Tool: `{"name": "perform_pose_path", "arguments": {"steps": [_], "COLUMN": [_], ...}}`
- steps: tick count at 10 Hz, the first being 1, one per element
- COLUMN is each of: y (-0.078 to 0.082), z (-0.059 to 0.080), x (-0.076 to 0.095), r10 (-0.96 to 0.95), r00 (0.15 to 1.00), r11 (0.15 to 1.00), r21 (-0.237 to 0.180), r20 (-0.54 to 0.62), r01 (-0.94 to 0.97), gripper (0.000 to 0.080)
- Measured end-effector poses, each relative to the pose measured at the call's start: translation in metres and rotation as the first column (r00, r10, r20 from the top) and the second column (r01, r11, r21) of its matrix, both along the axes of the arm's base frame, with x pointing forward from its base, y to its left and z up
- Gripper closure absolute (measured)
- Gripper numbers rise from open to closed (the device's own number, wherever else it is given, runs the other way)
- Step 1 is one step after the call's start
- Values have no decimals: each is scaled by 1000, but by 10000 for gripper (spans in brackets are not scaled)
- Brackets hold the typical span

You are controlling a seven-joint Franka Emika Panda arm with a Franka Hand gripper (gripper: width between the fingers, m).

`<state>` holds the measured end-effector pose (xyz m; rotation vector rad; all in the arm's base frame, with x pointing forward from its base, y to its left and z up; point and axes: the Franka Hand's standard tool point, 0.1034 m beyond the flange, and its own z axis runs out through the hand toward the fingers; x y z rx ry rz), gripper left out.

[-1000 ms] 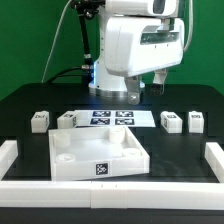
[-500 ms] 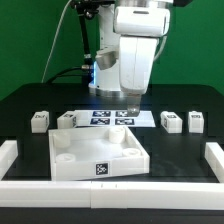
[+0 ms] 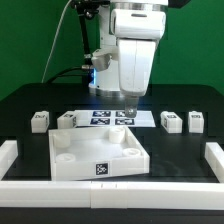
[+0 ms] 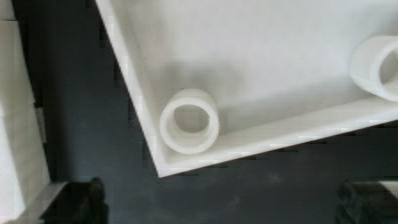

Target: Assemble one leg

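Gripper (image 3: 130,101) hangs straight down from the arm, roughly above where the marker board (image 3: 105,117) meets the far edge of the panel (image 3: 85,150). It's empty: the wrist view shows both fingertips (image 4: 71,200) spread wide, with nothing between them. Below the camera sits a corner socket (image 4: 191,122) of the panel, open side up, which looks like the spot a leg is meant to drop into.

No leg is in hand yet. All four lie in a row on the black table (image 3: 25,105), beyond the panel. The outer left leg (image 3: 40,120) and inner left leg (image 3: 68,119) are on the exterior view's left of the marker board, the inner right leg (image 3: 171,121) and outer right leg (image 3: 196,122) on its right. They sit apart from one another, probably so the fingers can close around one from above without nudging its neighbour. I'd say moving over to the panel's far edge comes next, and the inner right leg is closest.
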<state>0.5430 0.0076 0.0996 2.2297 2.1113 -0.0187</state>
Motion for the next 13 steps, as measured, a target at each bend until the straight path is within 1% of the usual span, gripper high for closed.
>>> {"name": "perform_pose_path", "arguments": {"steps": [1,2,3,4,5,6,9,10,11,12,13], "y": [-2,-7,-13,-22,-34,-46,-46,-48,-59,-67,-72], "z": [-2,-9,-20,-27,-32,-34,-33,-36,-48,-57,-66], "x": [-3,-21,-43,-57,-67,-71,-70,-72,-81,-88,-98], "r10": [50,142,207,250,289,286,271,282,312,319,317], "r00": [999,990,978,968,957,957,961,958,947,944,944], "r11": [999,990,978,968,957,958,963,959,950,948,949], "r21": [-3,-5,2,5,8,9,9,11,22,29,38], "r20": [2,-5,-13,-33,-43,-50,-47,-54,-80,-85,-92], "r01": [-50,-142,-207,-250,-288,-286,-271,-282,-311,-318,-314], "gripper": [149,149,149,149,149,149,149,149,149,149,149]}}
